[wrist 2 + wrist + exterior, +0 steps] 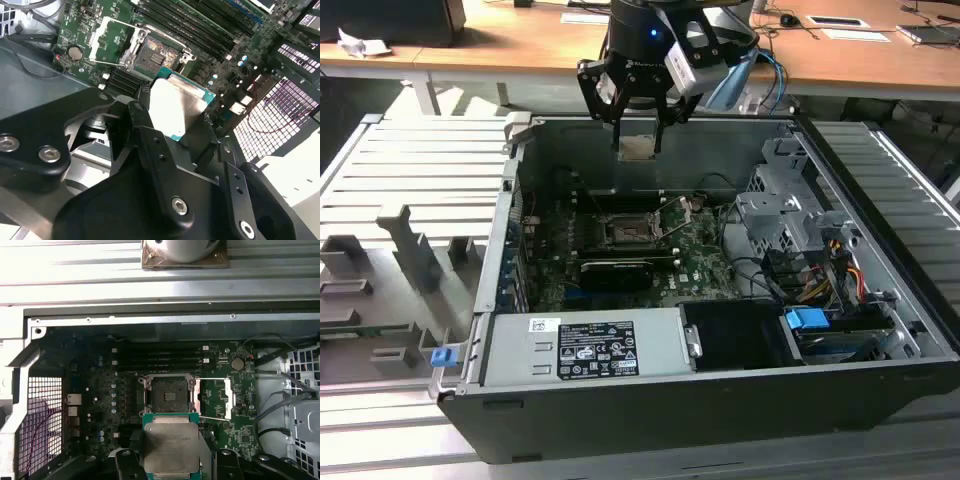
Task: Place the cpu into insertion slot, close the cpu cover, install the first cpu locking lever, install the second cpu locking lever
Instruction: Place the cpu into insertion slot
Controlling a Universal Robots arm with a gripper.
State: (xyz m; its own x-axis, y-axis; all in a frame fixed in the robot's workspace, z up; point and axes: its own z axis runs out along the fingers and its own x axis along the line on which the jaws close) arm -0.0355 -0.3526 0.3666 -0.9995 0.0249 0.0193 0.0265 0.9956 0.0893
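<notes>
Cpu (pixel 170 447): a small thin square chip with a dull silver-tan metal face on a green base; we see it held in the air between the fingertips, its metal face turned up toward the wrist.
Gripper (pixel 170 462): the black two-fingered hand is clamped on the chip's two opposite edges, with a finger (pixel 137 112) pressed to either side; in the exterior view it hangs above the case (pixel 720 400), a dark grey open computer box.
Insertion slot (pixel 168 392): the small square black socket with a dark metal rim lies bare on the green motherboard (pixel 705 262), below the fingertips and well apart from them.
Cpu cover (pixel 229 399): the square silver-grey metal frame plate with a window is swung open, just beside the socket.
Handling: we judge the chip light, stiff and flat, its smooth face slippery, its underside contacts and the socket's pins easily damaged.
Where to hold: by the side edges, as the fingers do now, keeping it level.
Progress: we judge the chip not yet seated.
</notes>
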